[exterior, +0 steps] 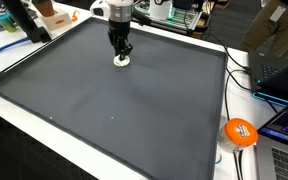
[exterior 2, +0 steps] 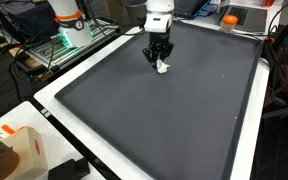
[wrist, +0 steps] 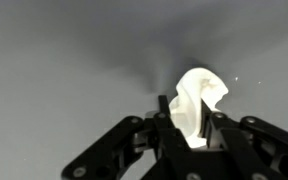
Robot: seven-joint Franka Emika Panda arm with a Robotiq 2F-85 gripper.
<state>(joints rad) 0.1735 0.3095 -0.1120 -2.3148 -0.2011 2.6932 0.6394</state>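
While the arm hangs straight down over the far part of the dark grey mat (exterior: 134,120), the gripper (exterior: 122,52) stands just above a small white crumpled wad (exterior: 122,60) that lies on the mat in the upper middle of the frame. In an exterior view taken from another side, the gripper (exterior 2: 160,60) and the wad (exterior 2: 163,67) again sit in the upper middle, well away from the mat's pale border. In the wrist view the wad (wrist: 196,95) rises right of centre (it looks like tissue or thin cloth) between the two black fingers (wrist: 162,112), which flank its base closely. The gripper (wrist: 191,115) has its jaws only narrowly parted, and whether they press the wad or merely stand beside it cannot be told. An orange round object (exterior: 240,131) rests off the mat at the lower right, well apart from the wad.
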